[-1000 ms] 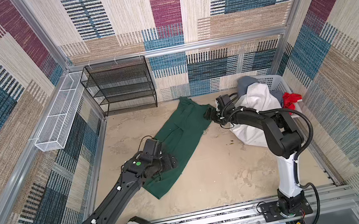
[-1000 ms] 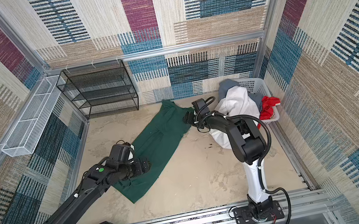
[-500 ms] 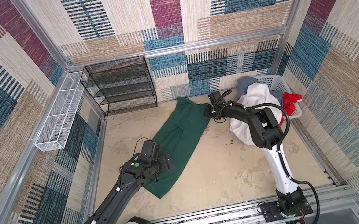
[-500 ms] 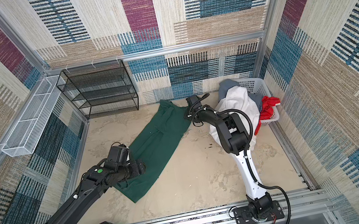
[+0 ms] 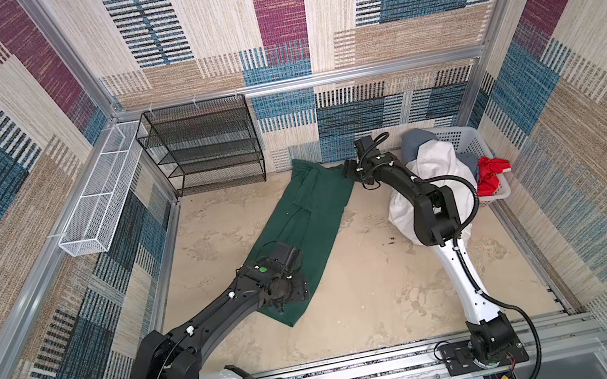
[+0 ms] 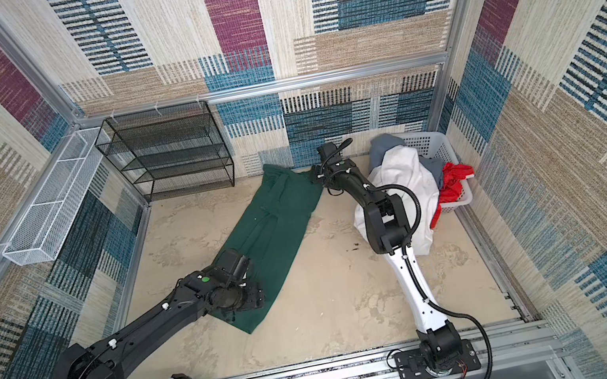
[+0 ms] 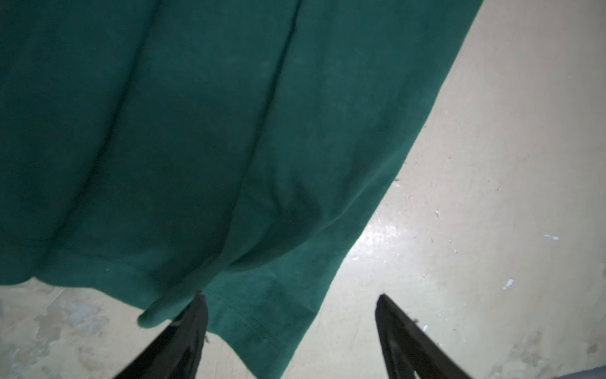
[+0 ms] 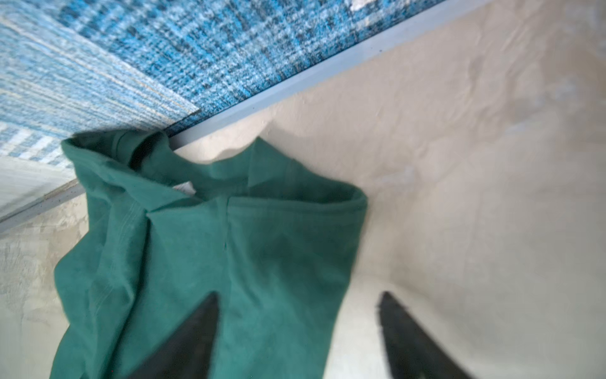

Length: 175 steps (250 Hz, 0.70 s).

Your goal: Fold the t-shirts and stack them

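A dark green t-shirt (image 5: pixel 310 214) (image 6: pixel 277 220) lies as a long folded strip, running from the back wall toward the front left. My left gripper (image 5: pixel 298 288) (image 6: pixel 253 295) is at its near end. In the left wrist view this gripper (image 7: pixel 291 297) is open, with the hem corner (image 7: pixel 262 315) between its fingers. My right gripper (image 5: pixel 351 172) (image 6: pixel 317 175) is at the far, collar end. It too is open (image 8: pixel 299 293), one finger over the green cloth, the other over bare table. White (image 5: pixel 436 172), grey (image 5: pixel 416 138) and red (image 5: pixel 493 173) t-shirts are heaped at the back right.
The heap spills from a pale perforated basket (image 5: pixel 466 138) in the back right corner. A black mesh shelf (image 5: pixel 203 149) stands against the back wall. A white wire basket (image 5: pixel 100 203) hangs on the left wall. Bare beige table (image 5: pixel 373 291) lies in front of the green shirt.
My right gripper has shifted toward the back wall at the shirt's collar end. My left gripper has slid down the strip to its near hem.
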Available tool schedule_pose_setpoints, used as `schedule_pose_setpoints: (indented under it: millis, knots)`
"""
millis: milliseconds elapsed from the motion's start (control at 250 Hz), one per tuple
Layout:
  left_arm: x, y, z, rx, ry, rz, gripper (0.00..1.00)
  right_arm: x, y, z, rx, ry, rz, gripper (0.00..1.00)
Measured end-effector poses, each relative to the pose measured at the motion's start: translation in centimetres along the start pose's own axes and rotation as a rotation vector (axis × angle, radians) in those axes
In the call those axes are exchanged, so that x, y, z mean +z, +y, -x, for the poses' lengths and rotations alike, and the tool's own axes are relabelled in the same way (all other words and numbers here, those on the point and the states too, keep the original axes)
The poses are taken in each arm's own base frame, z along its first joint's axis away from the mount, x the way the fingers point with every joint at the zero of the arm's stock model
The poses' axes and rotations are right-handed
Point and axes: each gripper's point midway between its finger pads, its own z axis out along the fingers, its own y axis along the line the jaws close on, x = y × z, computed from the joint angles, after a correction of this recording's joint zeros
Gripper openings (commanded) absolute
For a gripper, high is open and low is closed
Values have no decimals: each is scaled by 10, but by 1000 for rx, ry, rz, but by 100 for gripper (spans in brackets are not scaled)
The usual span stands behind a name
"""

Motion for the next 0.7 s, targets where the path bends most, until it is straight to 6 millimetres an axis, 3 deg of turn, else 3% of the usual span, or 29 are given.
schedule_pose_setpoints:
  millis: [104,192,248,272,308,372,512,584,700]
  knots:
    - [15,-6,-7,30,42,13,76,-25,-12,-20,-5,44,-27,99]
    - [27,-11,-14,42,79,30,74,-62,-31,-46,31,62,-21,98]
    - [33,-16,-18,52,94,33,67,-97,-49,-59,69,50,-21,98]
    - [36,-17,-19,54,98,34,59,-112,-53,-62,87,40,-15,99]
    - [41,-19,-21,48,109,39,50,-131,-57,-61,104,11,4,98]
    - [46,-19,-22,52,121,61,45,-158,-59,-54,116,-63,37,98]
    - [54,-23,-20,51,132,95,16,-191,-67,-78,115,-75,62,99]
    - [57,-34,-18,72,118,88,5,-206,-81,-90,127,-89,54,98]
    - [58,-61,-12,121,92,56,0,-225,-99,-112,145,-98,42,98]
